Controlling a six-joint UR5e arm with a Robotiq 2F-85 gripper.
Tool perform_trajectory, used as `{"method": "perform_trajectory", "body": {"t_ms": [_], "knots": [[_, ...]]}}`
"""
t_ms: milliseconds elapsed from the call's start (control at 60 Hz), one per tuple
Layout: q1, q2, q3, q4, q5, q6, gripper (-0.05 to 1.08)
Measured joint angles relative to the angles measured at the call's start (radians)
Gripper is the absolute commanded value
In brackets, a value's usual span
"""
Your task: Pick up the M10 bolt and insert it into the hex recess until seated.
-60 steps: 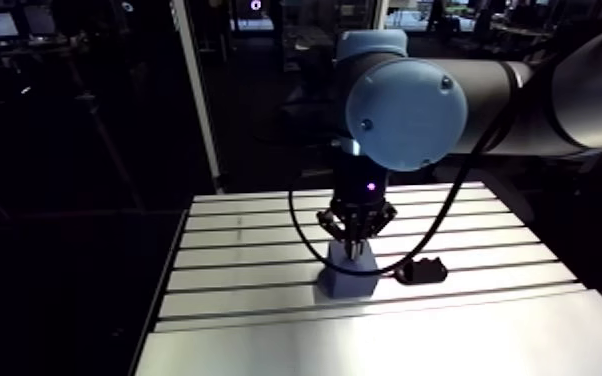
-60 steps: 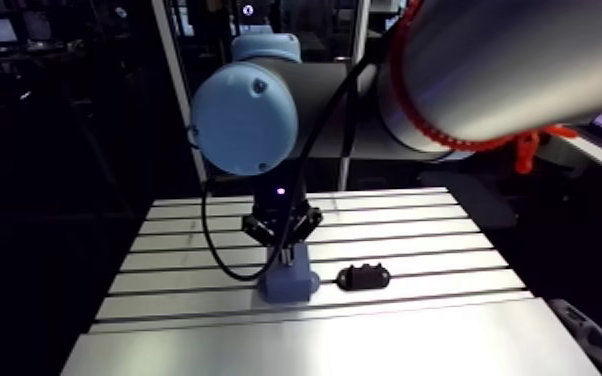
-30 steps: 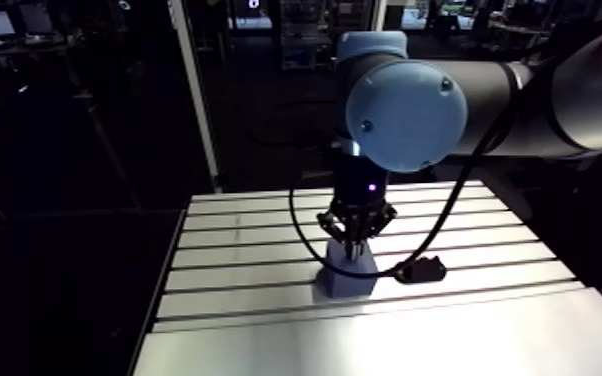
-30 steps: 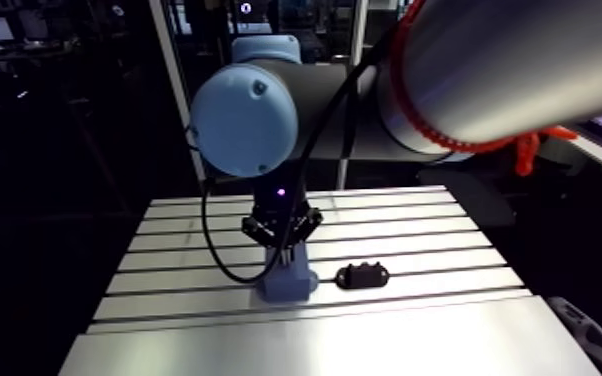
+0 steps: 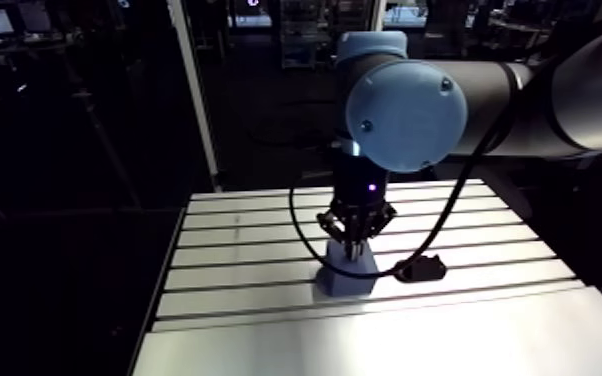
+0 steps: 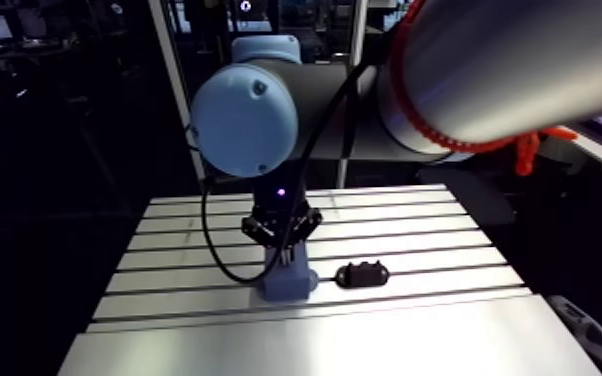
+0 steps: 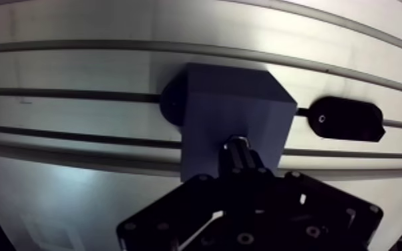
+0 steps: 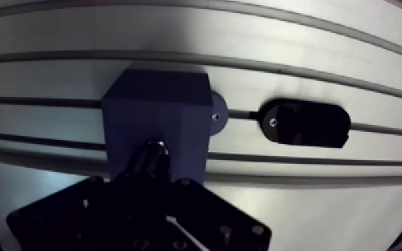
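A blue block (image 7: 234, 110) stands on the slotted aluminium table (image 7: 77, 67), with a round flange at its base on one side. In the wrist view my gripper (image 7: 238, 168) is right above the block's top face, shut on the M10 bolt (image 7: 237, 145). The bolt's dark metal end sticks out ahead of the fingers and points down at the block. I cannot see the hex recess, which the bolt and gripper cover. In the arm view the gripper (image 5: 354, 243) hangs straight down onto the block (image 5: 346, 276).
A black oblong fixture (image 7: 346, 118) with a small screw sits in a table slot beside the block, also visible as a black fixture (image 6: 362, 273) in the arm view. The table's near edge (image 5: 365, 345) is a broad smooth strip.
The arm view has shifted very slightly. The gripper stays over the blue block with the bolt held, perhaps a touch lower.
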Motion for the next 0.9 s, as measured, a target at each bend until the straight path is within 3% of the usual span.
{"method": "perform_trajectory", "body": {"t_ms": [500, 900], "knots": [[0.0, 0.0, -0.002, 0.0, 0.001, -0.008, 1.08], [0.002, -0.016, -0.027, 0.019, 0.016, -0.01, 1.08]]}}
